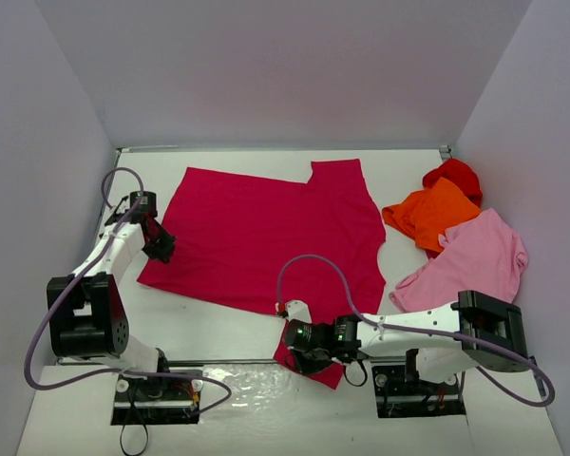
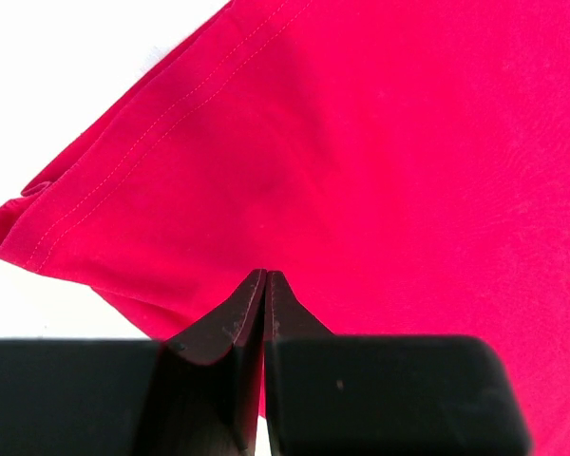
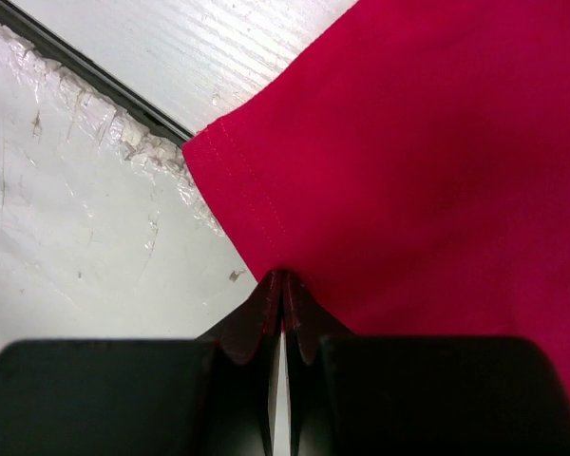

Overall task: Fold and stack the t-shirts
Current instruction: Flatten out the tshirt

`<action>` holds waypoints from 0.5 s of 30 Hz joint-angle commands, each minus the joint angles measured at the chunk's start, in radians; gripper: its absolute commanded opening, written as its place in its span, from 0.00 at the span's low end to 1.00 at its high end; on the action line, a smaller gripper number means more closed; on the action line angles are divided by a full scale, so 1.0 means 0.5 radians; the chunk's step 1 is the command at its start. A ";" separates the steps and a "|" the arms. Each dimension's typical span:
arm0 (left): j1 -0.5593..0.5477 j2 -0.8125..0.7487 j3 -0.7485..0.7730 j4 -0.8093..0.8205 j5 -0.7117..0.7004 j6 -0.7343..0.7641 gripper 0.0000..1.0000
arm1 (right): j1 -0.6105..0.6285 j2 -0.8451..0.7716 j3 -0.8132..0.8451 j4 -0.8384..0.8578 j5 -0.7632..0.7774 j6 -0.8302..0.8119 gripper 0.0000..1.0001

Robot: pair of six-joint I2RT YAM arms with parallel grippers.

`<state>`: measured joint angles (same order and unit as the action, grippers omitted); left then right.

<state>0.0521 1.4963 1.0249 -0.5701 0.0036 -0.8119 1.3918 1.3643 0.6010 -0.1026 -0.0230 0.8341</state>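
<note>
The large crimson t-shirt (image 1: 266, 237) lies spread over the middle of the table. My left gripper (image 1: 160, 249) is at its left edge, shut and empty above the crimson cloth (image 2: 380, 142); a hemmed, folded corner (image 2: 19, 228) lies to the left. My right gripper (image 1: 301, 350) is at the shirt's near corner, shut and empty with the hemmed edge (image 3: 237, 190) at its tips (image 3: 282, 277). At the right lie the orange t-shirt (image 1: 432, 214), the bright red t-shirt (image 1: 453, 174) behind it and the light pink t-shirt (image 1: 475, 258) nearer.
White walls close the table at the back and sides. The near table edge (image 1: 228, 363) has a dark strip (image 3: 95, 81) and crinkled clear tape (image 3: 123, 133). The right arm (image 1: 418, 332) reaches leftward along the near edge.
</note>
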 commanded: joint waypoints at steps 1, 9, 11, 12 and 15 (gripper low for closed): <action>-0.007 -0.047 0.131 0.022 -0.017 0.048 0.00 | 0.073 -0.073 -0.008 -0.175 0.054 -0.002 0.00; -0.009 -0.327 0.011 0.232 -0.026 0.059 0.00 | -0.025 -0.483 0.175 -0.290 0.650 -0.052 0.00; -0.010 -0.456 -0.059 0.370 0.070 0.073 0.00 | -0.240 -0.513 0.250 -0.289 0.664 -0.200 0.00; -0.015 -0.537 -0.064 0.447 0.104 0.083 0.00 | -0.327 -0.514 0.288 -0.289 0.679 -0.265 0.00; -0.042 -0.615 -0.027 0.552 0.175 0.125 0.00 | -0.666 -0.434 0.449 -0.274 0.726 -0.439 0.00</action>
<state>0.0506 1.2873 0.9717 -0.4634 0.0312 -0.7864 1.2373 1.1294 0.7097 -0.2355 0.2212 0.7546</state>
